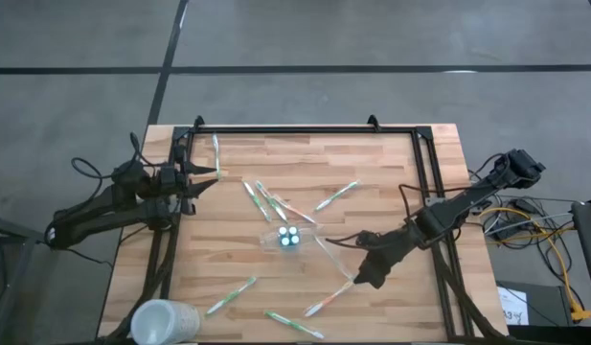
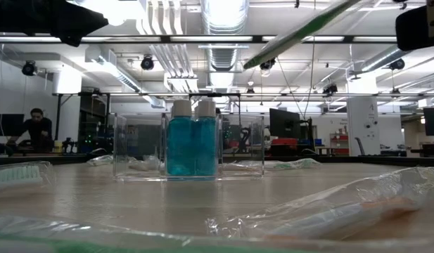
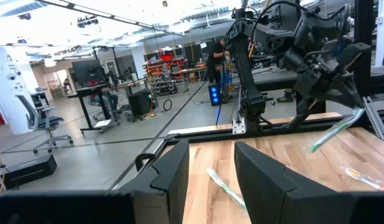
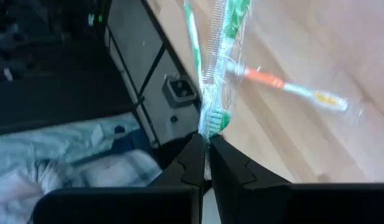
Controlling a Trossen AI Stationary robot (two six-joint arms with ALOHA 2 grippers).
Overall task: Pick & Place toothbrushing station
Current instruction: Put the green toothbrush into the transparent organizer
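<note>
Your right claw (image 1: 364,276), lower right of the high view, is clenched on a wrapped green toothbrush (image 4: 218,59), so carry it next to the clear plastic holder (image 1: 289,239) at mid-surface, while your left claw (image 1: 201,175) waits released at upper left.

No readable text, label, brand, number or sign anywhere in these views.
</note>
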